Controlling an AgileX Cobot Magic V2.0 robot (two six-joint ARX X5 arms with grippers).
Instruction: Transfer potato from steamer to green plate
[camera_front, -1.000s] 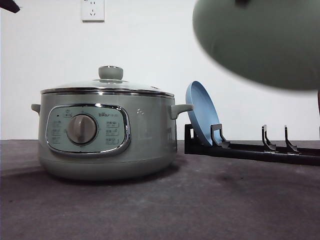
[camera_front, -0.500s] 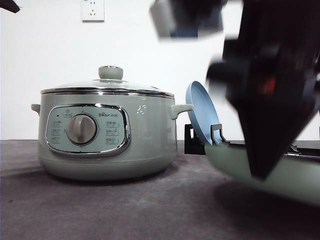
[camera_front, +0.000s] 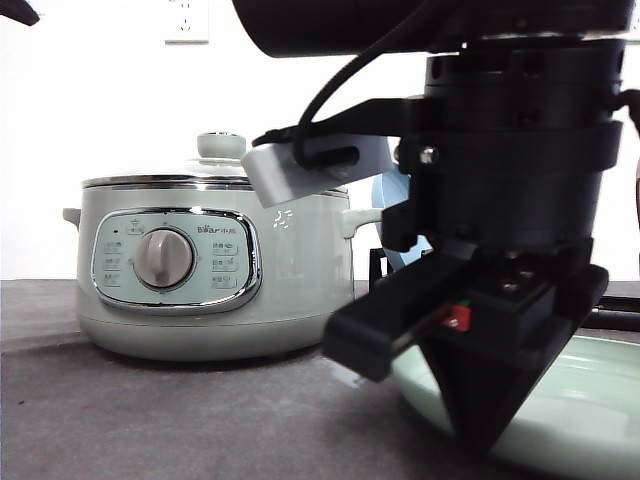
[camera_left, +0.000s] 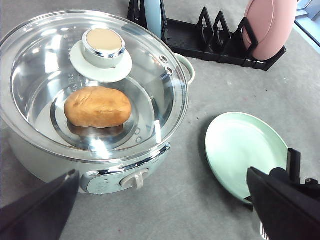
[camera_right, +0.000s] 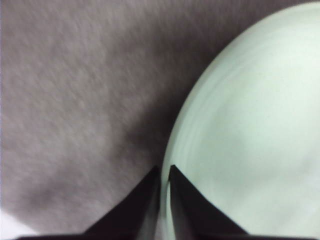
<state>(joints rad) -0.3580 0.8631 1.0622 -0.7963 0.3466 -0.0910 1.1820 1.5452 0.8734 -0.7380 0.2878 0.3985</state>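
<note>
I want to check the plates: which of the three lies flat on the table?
The green plate, beside the steamer. The blue plate and the pink plate stand on edge in the black rack.

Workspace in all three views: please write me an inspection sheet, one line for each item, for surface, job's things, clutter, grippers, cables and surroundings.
Surface: dark grey matte table, no spills seen.
Job's things: smooth orange-brown potato lies inside the round sage-green steamer, under its closed glass lid. Wide pale mint-green plate lies flat on the table beside the steamer.
Clutter: black plate rack behind, holding a blue plate and a pink plate upright.
Grippers: right gripper has its jaws closed on the green plate's rim. Left gripper is open above the steamer's front.
Cables: a black cable runs along the right arm.
Surroundings: white wall with a socket.
</note>
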